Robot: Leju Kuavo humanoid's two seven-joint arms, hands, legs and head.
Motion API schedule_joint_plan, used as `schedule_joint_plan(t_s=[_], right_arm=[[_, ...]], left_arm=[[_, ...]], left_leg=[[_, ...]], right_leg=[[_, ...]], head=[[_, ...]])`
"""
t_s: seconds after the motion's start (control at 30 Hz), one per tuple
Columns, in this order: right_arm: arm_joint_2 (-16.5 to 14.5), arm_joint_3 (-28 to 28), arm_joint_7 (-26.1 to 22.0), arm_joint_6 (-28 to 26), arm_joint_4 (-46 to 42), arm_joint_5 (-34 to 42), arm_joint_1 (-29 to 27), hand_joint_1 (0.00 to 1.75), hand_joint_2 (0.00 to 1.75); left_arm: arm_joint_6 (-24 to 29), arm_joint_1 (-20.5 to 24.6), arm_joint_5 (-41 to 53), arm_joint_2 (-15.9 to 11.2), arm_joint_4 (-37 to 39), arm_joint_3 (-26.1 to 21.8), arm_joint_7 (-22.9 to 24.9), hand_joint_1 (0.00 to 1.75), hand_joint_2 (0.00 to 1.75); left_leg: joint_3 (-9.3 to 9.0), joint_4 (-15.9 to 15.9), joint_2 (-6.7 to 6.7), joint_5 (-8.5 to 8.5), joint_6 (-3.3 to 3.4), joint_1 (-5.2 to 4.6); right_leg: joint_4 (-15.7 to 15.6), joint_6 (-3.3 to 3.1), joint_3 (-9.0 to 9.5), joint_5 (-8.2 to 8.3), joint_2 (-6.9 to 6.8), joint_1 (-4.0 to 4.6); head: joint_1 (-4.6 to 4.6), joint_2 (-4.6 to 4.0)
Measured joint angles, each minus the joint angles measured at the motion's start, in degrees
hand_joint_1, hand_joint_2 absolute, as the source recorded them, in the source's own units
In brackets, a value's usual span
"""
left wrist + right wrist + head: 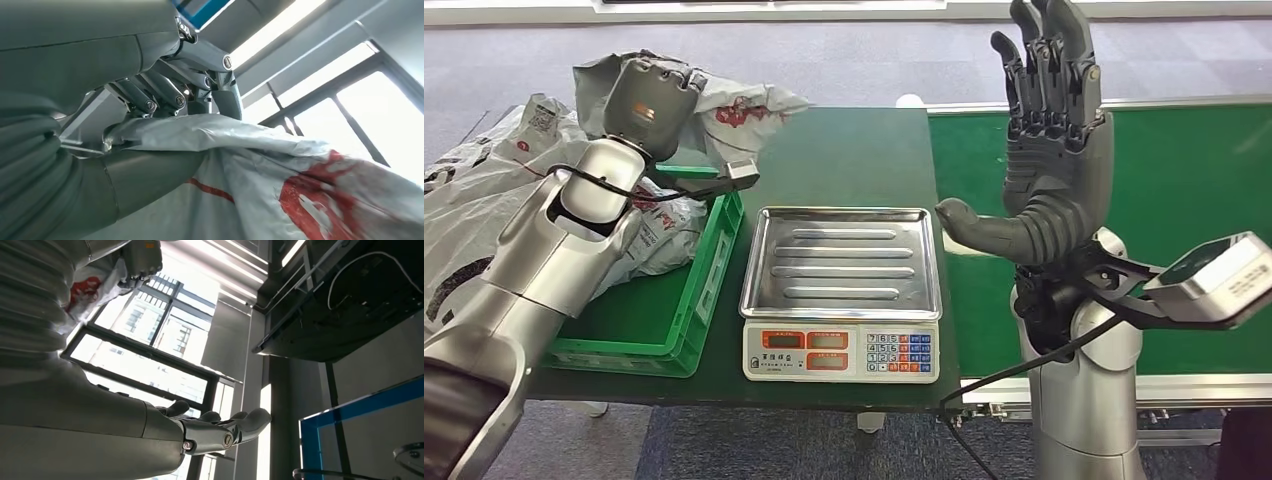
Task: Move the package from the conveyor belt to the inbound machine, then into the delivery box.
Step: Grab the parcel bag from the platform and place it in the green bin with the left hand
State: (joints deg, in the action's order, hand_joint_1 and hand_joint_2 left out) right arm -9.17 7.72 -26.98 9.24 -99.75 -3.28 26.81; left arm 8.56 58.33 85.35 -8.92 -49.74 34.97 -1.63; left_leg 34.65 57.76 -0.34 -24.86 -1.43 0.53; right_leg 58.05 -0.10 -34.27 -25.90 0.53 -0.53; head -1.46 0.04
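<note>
Gripping grey package in our left hand, raised above green crate left of scale; our right hand upright right of scale, fingers spread, empty.

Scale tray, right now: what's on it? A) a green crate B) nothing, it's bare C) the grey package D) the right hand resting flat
B. The steel scale tray lies bare; the left hand holds the grey package up above the green crate, and the right hand is raised, fingers apart, over the conveyor belt.
</note>
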Motion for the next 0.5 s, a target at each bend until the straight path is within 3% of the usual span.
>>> schedule_joint_plan(t_s=[0.5], right_arm=[[-0.5, -0.5, 0.1, 0.1, -0.2, -0.3, 0.0, 0.0, 1.75]], left_arm=[[0.7, 0.7, 0.0, 0.1, -0.4, -2.2, 1.4, 1.75, 1.75]], left_leg=[[0.1, 0.0, 0.0, 0.0, 0.0, 0.0]], right_leg=[[0.0, 0.0, -0.12, 0.0, 0.0, -0.01]], head=[[-0.01, 0.0]])
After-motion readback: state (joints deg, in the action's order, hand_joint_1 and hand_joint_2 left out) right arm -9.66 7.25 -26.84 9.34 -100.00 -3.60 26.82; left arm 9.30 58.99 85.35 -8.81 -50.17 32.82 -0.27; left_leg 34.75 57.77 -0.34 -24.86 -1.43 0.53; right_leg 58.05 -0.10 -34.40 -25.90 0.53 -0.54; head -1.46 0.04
